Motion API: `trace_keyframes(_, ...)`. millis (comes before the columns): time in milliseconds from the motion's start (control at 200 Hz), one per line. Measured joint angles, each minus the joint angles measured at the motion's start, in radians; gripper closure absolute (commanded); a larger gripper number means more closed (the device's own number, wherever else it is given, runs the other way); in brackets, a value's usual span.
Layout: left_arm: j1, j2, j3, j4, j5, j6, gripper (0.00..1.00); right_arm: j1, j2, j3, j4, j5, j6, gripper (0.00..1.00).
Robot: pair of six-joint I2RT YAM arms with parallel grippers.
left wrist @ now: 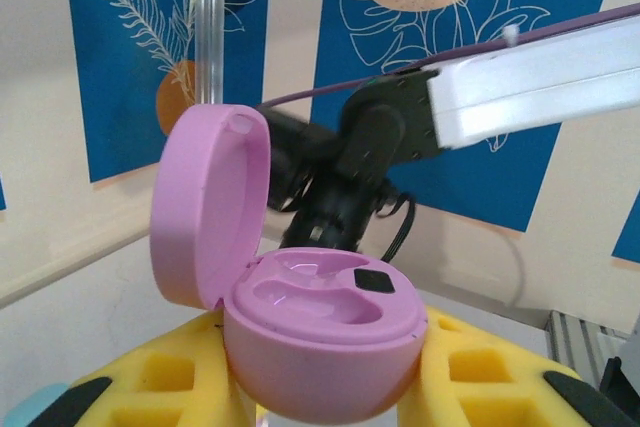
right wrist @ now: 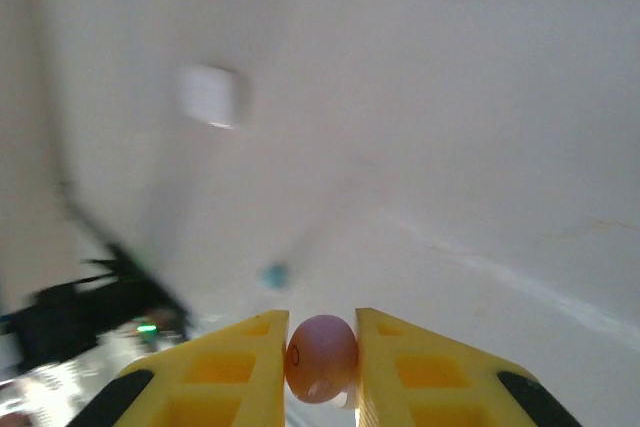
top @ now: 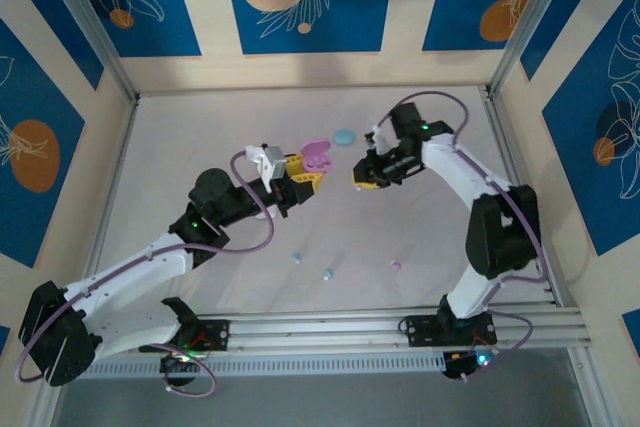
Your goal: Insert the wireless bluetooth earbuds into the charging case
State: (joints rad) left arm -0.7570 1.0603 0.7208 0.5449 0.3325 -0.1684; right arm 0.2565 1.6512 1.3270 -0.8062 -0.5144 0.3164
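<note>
Well, the right tool, right of centre in the top view, is pinching a pink bud between its yellow pads, low in its wrist view. Just left of it the left tool clamps the base of the pink case, lid up, wells showing. That bud looks featherlight, hard and slick, so it could squirt out; a gentle hold across its widest part seems safest. A blue bud lies on the worktop lower down.
</note>
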Motion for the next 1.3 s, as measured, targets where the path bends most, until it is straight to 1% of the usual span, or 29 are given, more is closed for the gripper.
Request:
trace_keyframes(105, 0.000, -0.004, 0.000, -0.011, -0.010, 0.014, 0.78, -0.050, -0.051, -0.002, 0.051, -0.218, 0.040, 0.79)
trace_keyframes(260, 0.000, -0.004, 0.000, -0.015, -0.020, 0.030, 0.78, -0.061, -0.093, 0.002, 0.107, -0.496, 0.091, 0.79)
trace_keyframes(360, 0.000, -0.004, 0.000, -0.018, -0.021, 0.048, 0.77, -0.061, -0.110, 0.016, 0.132, -0.615, 0.123, 0.78)
trace_keyframes(470, 0.000, -0.004, 0.000, -0.033, -0.024, 0.063, 0.77, -0.061, -0.122, 0.040, 0.156, -0.694, 0.163, 0.78)
trace_keyframes(595, 0.000, -0.004, 0.000, -0.045, -0.024, 0.075, 0.77, -0.061, -0.134, 0.058, 0.182, -0.731, 0.211, 0.78)
trace_keyframes(775, 0.000, -0.003, 0.009, -0.060, -0.021, 0.090, 0.77, -0.061, -0.146, 0.061, 0.200, -0.729, 0.251, 0.78)
trace_keyframes(1040, 0.000, 0.032, 0.015, -0.049, 0.023, 0.093, 0.77, -0.048, -0.237, 0.061, 0.239, -0.644, 0.273, 0.78)
trace_keyframes(1150, 0.000, 0.049, 0.015, -0.029, 0.034, 0.093, 0.77, -0.022, -0.267, 0.064, 0.256, -0.618, 0.273, 0.78)
trace_keyframes(1301, 0.000, 0.058, 0.015, -0.003, 0.044, 0.092, 0.77, 0.012, -0.269, 0.066, 0.263, -0.580, 0.271, 0.78)
